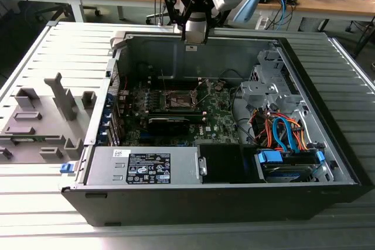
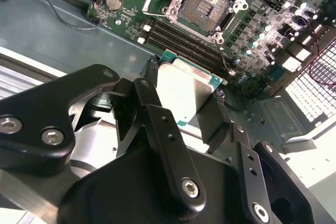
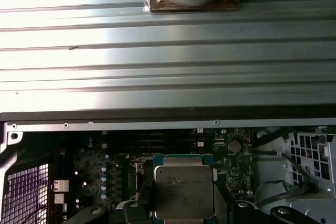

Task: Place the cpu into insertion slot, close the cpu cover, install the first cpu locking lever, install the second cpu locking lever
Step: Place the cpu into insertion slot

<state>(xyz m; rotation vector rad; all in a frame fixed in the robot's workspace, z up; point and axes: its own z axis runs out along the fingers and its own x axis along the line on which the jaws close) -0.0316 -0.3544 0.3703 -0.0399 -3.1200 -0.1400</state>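
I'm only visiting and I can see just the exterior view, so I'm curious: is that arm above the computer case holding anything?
Observer: Yes. In both wrist views the gripper is clamped on the cpu, gripping it by two opposite edges.
Visitor: What does the cpu look like?
Observer: In the first wrist view it is a silvery square face on a green rim.
Visitor: Is there already something in the slot?
Observer: No. In the second wrist view the slot is empty, and the cpu hangs apart from it.
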